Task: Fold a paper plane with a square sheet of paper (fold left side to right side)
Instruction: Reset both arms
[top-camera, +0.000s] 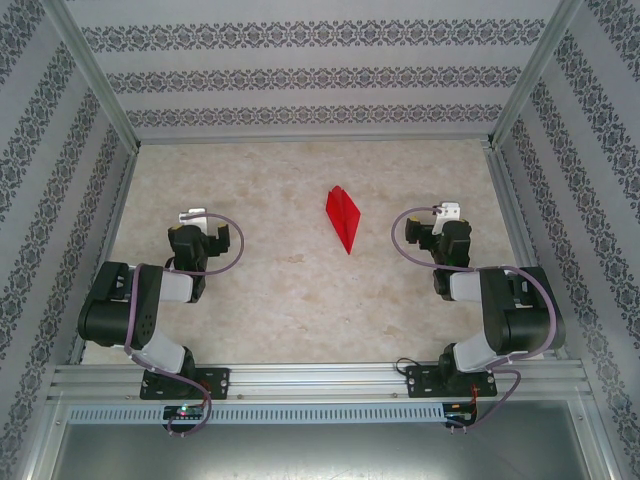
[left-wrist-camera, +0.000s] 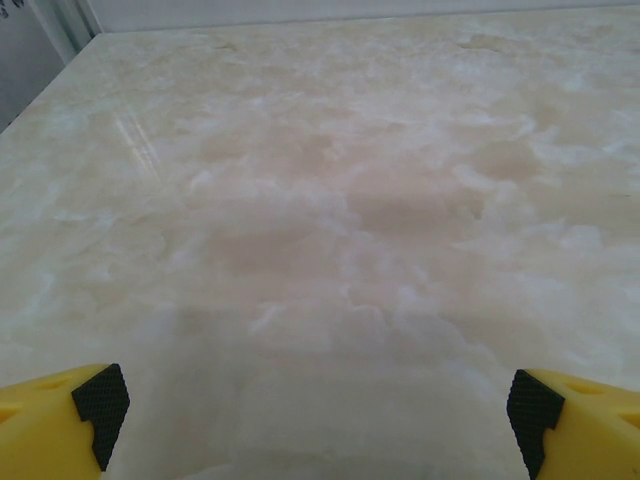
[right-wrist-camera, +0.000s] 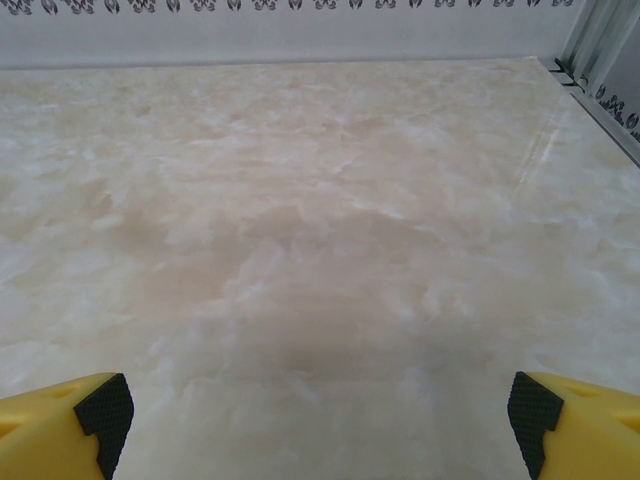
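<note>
1. Find the paper plane (top-camera: 343, 217) lying flat near the middle of the worktop (top-camera: 280, 300), a slim red dart with its longer point toward the near edge.
2. Note the left end effector (top-camera: 192, 217) spread wide and pinching nothing, parked to the left of the plane and well apart from it. See its black pads (left-wrist-camera: 100, 405) far from each other above bare worktop in the left wrist view.
3. Note the right end effector (top-camera: 447, 212) equally spread and empty, parked to the right of the plane and also well apart. Confirm this by the black pads (right-wrist-camera: 105, 410) in the right wrist view.
4. Judge the folding as probably finished: dart shape already there, with a line along its length that looks like the centre crease. Too small from above to check the neatness.
5. Treat the step in hand as a clean ending. Hold both end effectors back and avoid any sweep across the middle, because so light a paper will likely slide or lift at a small touch.
6. If one more press on the crease seems needed, come down from above with one end effector only. Pin the wide part softly first, then run along the crease toward the point, never across it.
7. Avoid pinching the point itself, since thin paper probably bends there easily.
</note>
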